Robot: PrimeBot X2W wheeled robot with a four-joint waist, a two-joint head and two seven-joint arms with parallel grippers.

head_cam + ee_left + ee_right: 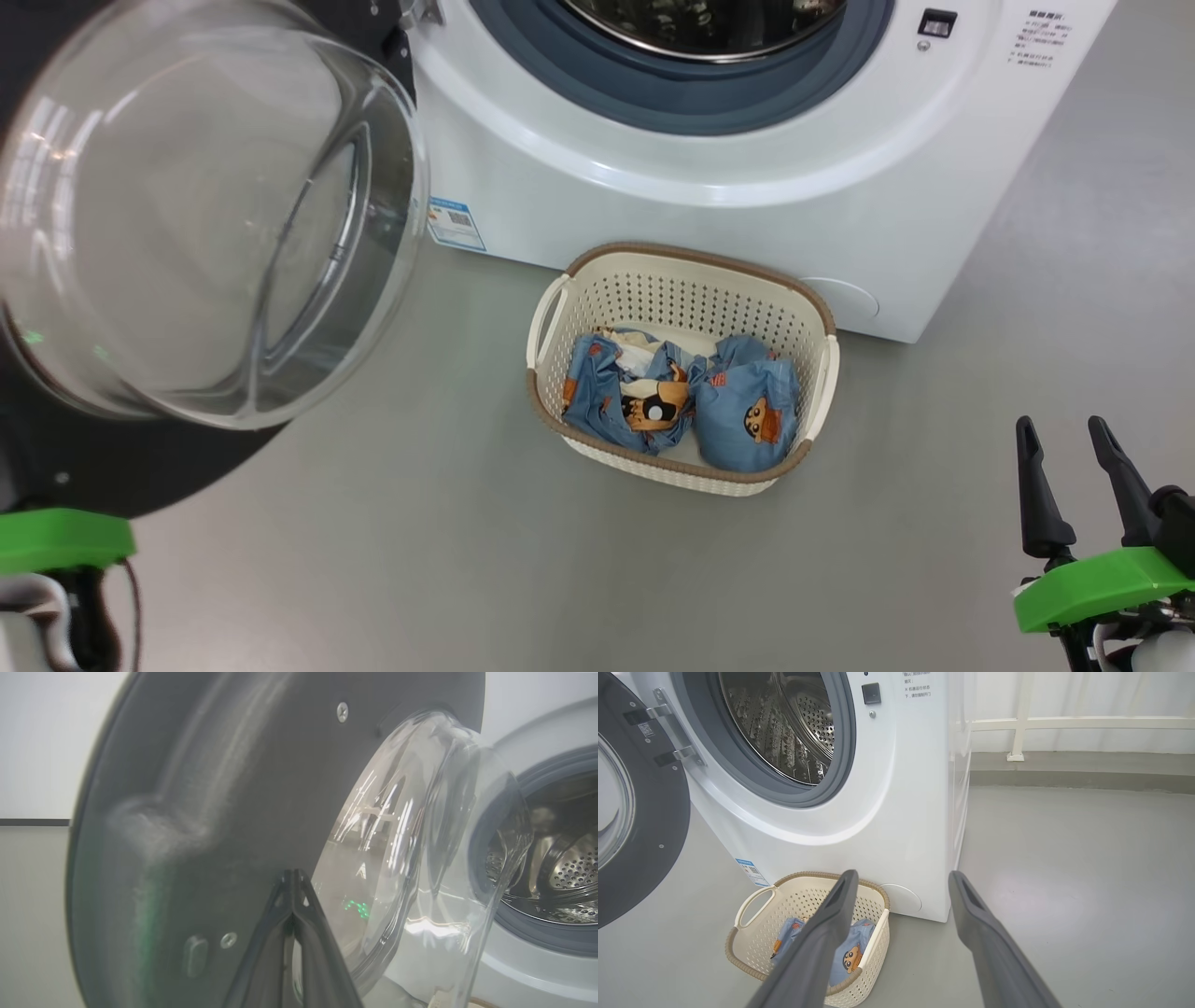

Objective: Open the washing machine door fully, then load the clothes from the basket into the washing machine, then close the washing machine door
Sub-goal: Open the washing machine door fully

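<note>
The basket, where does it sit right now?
In the head view the basket sits on the floor at centre, just in front of the washing machine, with the clothes inside. The open door is to its left.

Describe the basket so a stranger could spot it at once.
Find the big white washing machine with its door swung open. On the grey floor at its front sits the basket: cream, perforated, brown-rimmed, holding blue cartoon-print clothes.

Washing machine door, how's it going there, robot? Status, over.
Left gripper shut, tips at the inner face of the washing machine door; right gripper open, empty. Door wide open, clothes in the basket. Nothing seen blocking the drum.
</note>
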